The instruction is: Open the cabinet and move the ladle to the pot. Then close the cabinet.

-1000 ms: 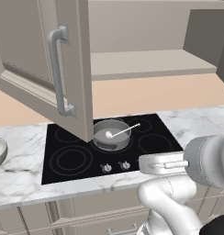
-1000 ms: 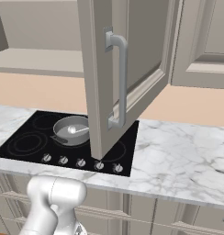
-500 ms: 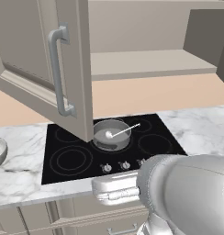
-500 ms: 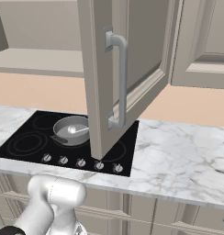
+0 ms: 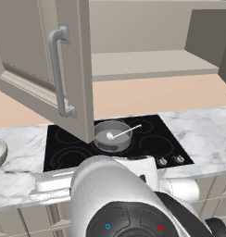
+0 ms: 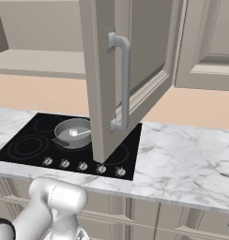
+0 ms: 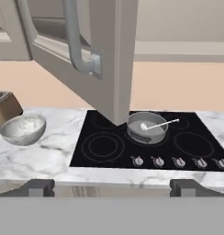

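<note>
Now: arm swung nearer left camera | jaws spread, empty | ladle in pot | cabinet door open

White-grey marble counter runs along a peach wall. Black glass cooktop set into the counter, five ring burners, row of silver knobs along its front edge. Grey-beige lower units under the counter. Rounded whitish bowl on the counter left of the cooktop, brown toaster-like box just behind it. Light flat, even.
</note>
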Motion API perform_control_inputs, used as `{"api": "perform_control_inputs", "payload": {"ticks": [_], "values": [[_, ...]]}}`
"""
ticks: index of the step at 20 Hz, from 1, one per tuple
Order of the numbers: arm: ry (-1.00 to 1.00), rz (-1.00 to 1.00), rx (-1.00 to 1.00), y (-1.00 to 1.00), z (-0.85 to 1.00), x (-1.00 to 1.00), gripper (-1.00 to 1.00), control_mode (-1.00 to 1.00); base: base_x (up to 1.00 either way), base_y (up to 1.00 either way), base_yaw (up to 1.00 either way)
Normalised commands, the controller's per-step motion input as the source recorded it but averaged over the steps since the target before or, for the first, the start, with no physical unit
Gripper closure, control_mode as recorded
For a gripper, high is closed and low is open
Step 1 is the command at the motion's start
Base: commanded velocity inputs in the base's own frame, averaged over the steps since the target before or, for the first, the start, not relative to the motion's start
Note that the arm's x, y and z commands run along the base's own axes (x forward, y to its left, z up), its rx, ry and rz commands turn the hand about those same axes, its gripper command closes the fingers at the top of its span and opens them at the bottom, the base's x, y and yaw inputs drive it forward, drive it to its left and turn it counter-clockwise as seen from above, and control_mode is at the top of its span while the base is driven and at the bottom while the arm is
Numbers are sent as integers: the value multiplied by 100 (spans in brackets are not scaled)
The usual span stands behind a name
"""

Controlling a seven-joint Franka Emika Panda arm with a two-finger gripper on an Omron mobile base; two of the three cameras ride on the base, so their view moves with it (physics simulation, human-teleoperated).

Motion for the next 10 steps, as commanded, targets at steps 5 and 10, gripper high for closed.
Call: {"api": "perform_control_inputs", "payload": {"ticks": [5,10], "values": [[-22,0,-1,40,-1,46,-100,-100,0,0,0],[-27,0,-2,27,-2,46,-100,-100,0,0,0]]}}
